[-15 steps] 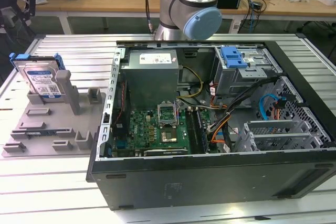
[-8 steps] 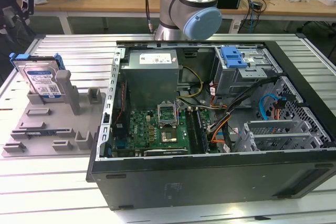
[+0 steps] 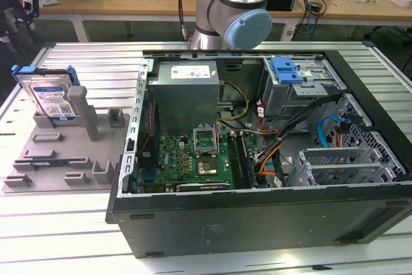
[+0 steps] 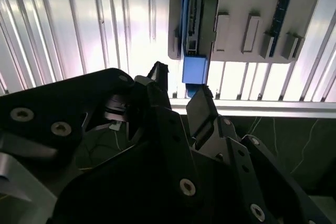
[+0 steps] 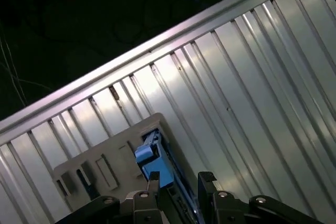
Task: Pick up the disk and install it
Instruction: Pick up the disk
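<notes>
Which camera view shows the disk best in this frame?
The exterior view: the disk stands on edge in the grey holder, labelled face and blue carrier plainly visible. Both wrist views catch the disk edge-on from above, mostly the carrier's blue edge.

Just beyond your gripper point(image 4: 180, 80), the disk point(image 4: 193, 19) stands edge-on in the second wrist view. You cannot see its label face there, and the end farthest from the gripper runs off the picture's edge. In the first wrist view the fingers point(image 5: 206, 183) cover the disk's nearest end, and the grey holder point(image 5: 100, 169) is cut by the frame. In the exterior view the post point(image 3: 84, 111) hides one side of the disk, the label's print is too small to tell, and the arm point(image 3: 238, 4) is cut off at the edge.
</notes>
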